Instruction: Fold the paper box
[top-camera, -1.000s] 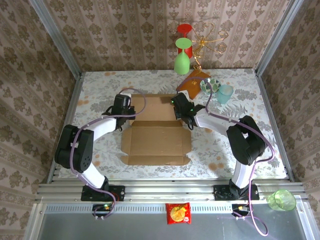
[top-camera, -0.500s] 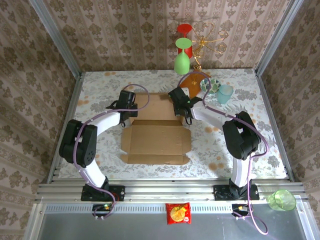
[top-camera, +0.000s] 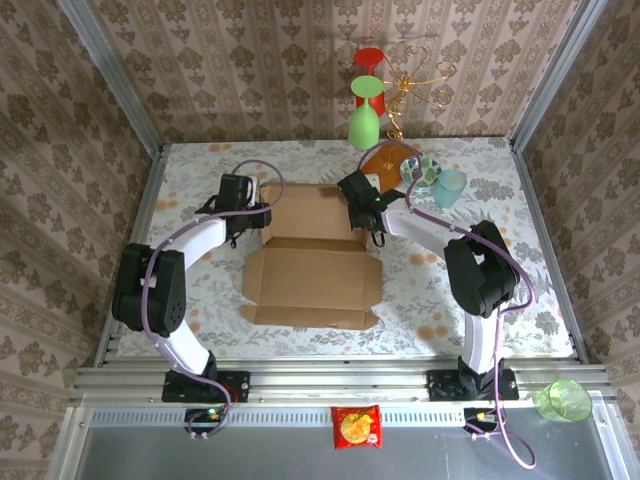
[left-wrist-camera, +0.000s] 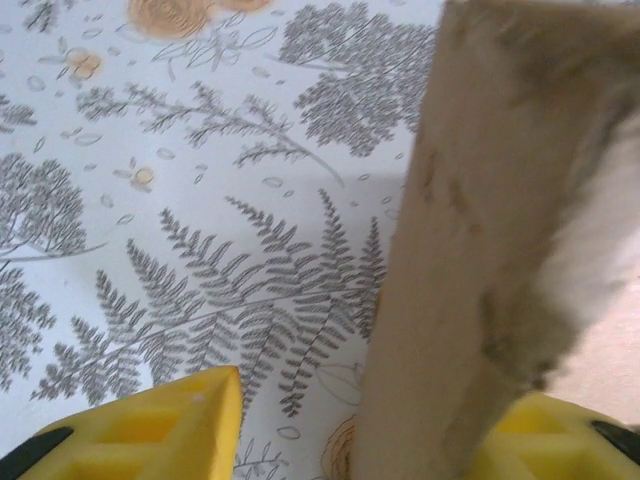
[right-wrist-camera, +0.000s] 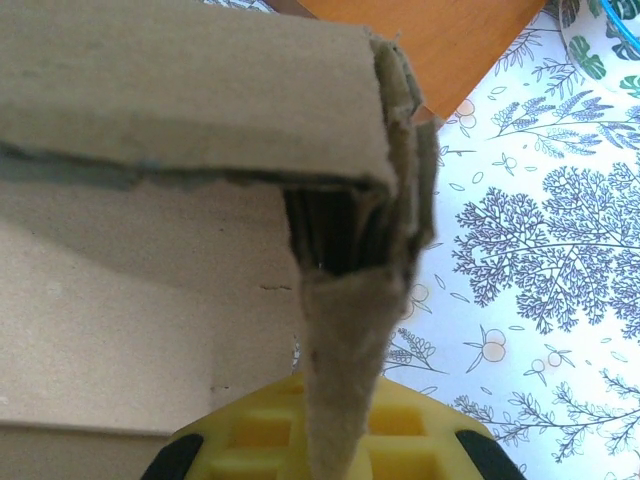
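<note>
One paper box (top-camera: 312, 272) lies mid-frame on the tabletop (top-camera: 190, 170), its panels' long edges running left to right and its far panel toward the top of the frame. Two tools meet that far panel. The left tool (top-camera: 250, 210) is spread around the left flap and the right tool (top-camera: 362, 210) pinches the right corner flap, where blurred cardboard covers part of its fingers.

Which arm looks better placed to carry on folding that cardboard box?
The right, probably. The right pincer is shut on a folded corner flap of the paper box, while the left pincer stands open, with a gap beside the cardboard edge it straddles.
</note>
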